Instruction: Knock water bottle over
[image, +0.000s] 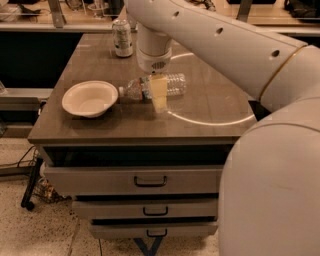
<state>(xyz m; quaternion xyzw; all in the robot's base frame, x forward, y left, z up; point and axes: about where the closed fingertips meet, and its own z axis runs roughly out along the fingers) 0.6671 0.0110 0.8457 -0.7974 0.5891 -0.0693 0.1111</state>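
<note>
The water bottle (172, 85) lies on its side on the brown table top (200, 107), its white cap (121, 91) pointing left toward the bowl. It is clear ribbed plastic with a label band near the middle. My gripper (159, 97) hangs straight down from the white arm in front of the bottle's middle, its pale fingers (158, 92) covering part of the label. The fingertips reach down close to the table surface.
A white bowl (90, 98) sits left of the bottle's cap. A silver drink can (122, 38) stands upright at the back left of the table. Drawers (150, 180) with handles are below the table's front edge. My white arm fills the right side.
</note>
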